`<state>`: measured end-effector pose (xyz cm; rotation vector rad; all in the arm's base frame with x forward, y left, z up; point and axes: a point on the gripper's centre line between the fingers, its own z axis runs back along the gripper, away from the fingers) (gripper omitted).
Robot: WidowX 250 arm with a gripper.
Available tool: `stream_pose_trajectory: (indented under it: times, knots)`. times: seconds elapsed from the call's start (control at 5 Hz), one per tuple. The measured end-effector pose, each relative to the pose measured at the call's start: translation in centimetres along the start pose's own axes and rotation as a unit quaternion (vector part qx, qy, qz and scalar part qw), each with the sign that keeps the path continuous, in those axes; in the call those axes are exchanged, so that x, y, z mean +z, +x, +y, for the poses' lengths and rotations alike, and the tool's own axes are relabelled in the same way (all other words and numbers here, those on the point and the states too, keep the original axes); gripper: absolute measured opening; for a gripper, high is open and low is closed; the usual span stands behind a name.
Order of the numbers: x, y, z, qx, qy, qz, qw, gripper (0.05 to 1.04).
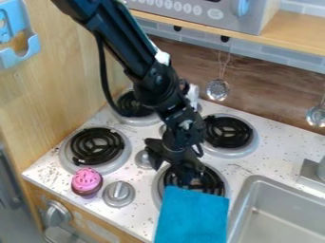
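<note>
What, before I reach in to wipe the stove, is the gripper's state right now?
Gripper: at the top edge of the blue cloth, over a burner; whether it is open or closed on the cloth cannot be told.

The cloth (194, 216) looks soft and matt, its blue fabric smooth. The worktop (238, 172) has a pale, dark-speckled surface, and the sink (273, 220) is grey metal with a dull sheen. Black burner coils (95, 146) sit in rings of smooth grey metal. The pink-topped cupcake (87, 181) looks like moulded plastic, its top bumpy. The side panel (70, 76) shows light wood grain, the backsplash (184, 59) darker brown grain; the hanging ladle (217, 89) is shiny metal.
</note>
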<state>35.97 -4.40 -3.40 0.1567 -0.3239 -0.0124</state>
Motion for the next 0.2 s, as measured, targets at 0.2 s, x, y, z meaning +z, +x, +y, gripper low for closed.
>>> stream_pose_trajectory:
  times: [0.2]
  knots:
    - [3.48,0.7,0.66,0.003,-0.088,0.015,0.996,0.999]
